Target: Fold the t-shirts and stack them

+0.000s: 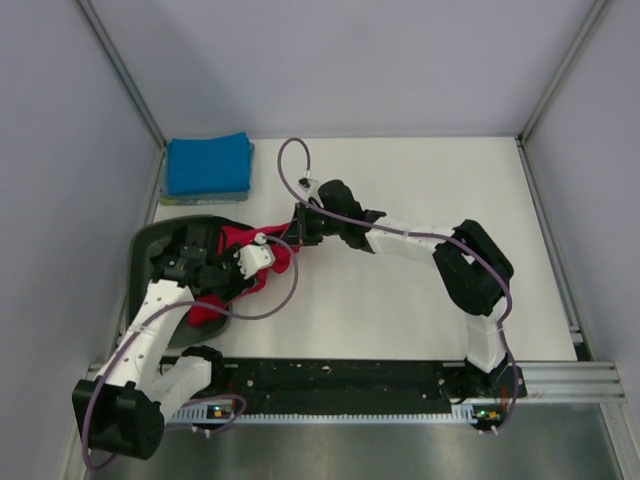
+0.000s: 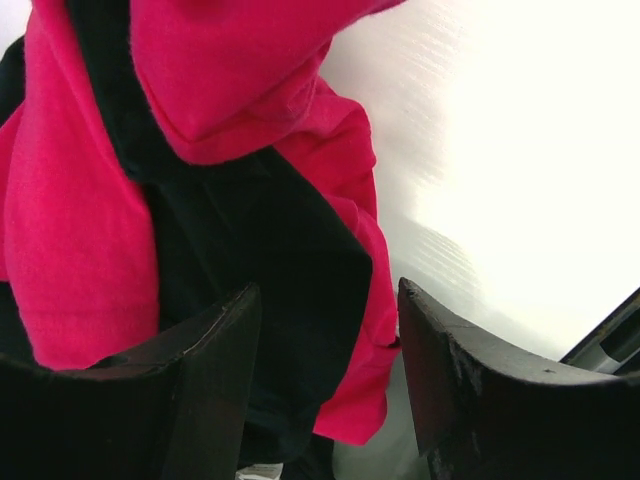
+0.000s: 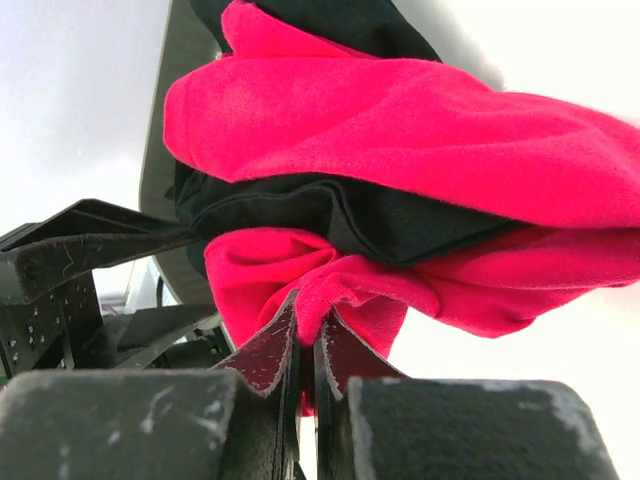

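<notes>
Red t-shirt (image 1: 238,240): one. It is bunched and unfolded, drawn out from the dark grey-green tub (image 1: 145,250) over its right rim onto the white worktop (image 1: 420,200). Its long axis runs roughly left to right in the top view, and the right-hand end points at the right claw (image 1: 300,228).

Right wrist view: the right claw (image 3: 310,320) is closed, its fingertips pinching a small fold at the red shirt's (image 3: 400,120) lower edge. The rest of the cloth hangs above in thick rolls.

Black t-shirt (image 3: 330,215): one. It is tangled with the red shirt and shows as a dark band sandwiched between two red layers. Its own axis cannot be told.

Left claw (image 2: 328,290): open, jaws well apart, over the tub's right side. The red (image 2: 80,250) and black (image 2: 250,250) cloth lies just past the fingertips, seen through the gap. Whether either finger touches the cloth cannot be told.

Blue t-shirt (image 1: 208,165): one. It is folded into a neat rectangle, flat on the worktop's far-left corner, with its long axis left to right. It lies apart from the tub and both claws. A thin paler edge shows under its near side; what that is cannot be told.

Count: three shirts (one red, one black, one blue), one tub, two claws.
</notes>
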